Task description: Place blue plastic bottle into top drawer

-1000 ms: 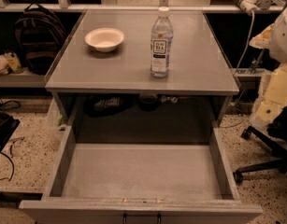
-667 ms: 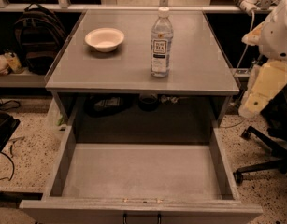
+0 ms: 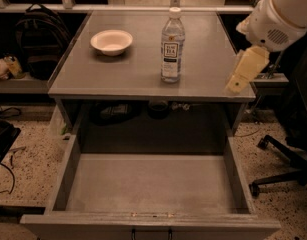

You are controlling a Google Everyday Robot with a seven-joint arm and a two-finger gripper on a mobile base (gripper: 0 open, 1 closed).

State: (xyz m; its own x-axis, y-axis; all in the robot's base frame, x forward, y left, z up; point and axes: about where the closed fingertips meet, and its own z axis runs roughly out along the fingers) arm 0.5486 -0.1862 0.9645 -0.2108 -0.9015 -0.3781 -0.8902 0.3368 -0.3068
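Currently: the bottle (image 3: 172,46) stands on the table (image 3: 133,76), outside the drawer (image 3: 68,176).
Bottle: clear plastic with a white cap and a dark-and-white label. It is upright near the middle of the tabletop, slightly towards the right of the view, and nothing grips it.
Drawer: it stands wide open beneath the tabletop, reaching towards the camera. Its flat grey floor and low sides show, and the dark handle (image 3: 152,232) sits on the front edge at the bottom of the view.
Gripper: the cream-coloured gripper (image 3: 235,84) hangs at the right edge of the table, tilted down and to the left, with its tip over the front right corner. It is well apart from the bottle and carries nothing. It is fully open.
Arm: a rounded white housing (image 3: 283,16) sits in the upper right, just above the gripper.
Bowl: a white bowl (image 3: 111,41) rests upright on the tabletop, left of the bottle and apart from it.
Surroundings: a dark backpack (image 3: 38,39) sits on the left, and a wheeled chair base (image 3: 283,169) stands on the speckled floor at the right.
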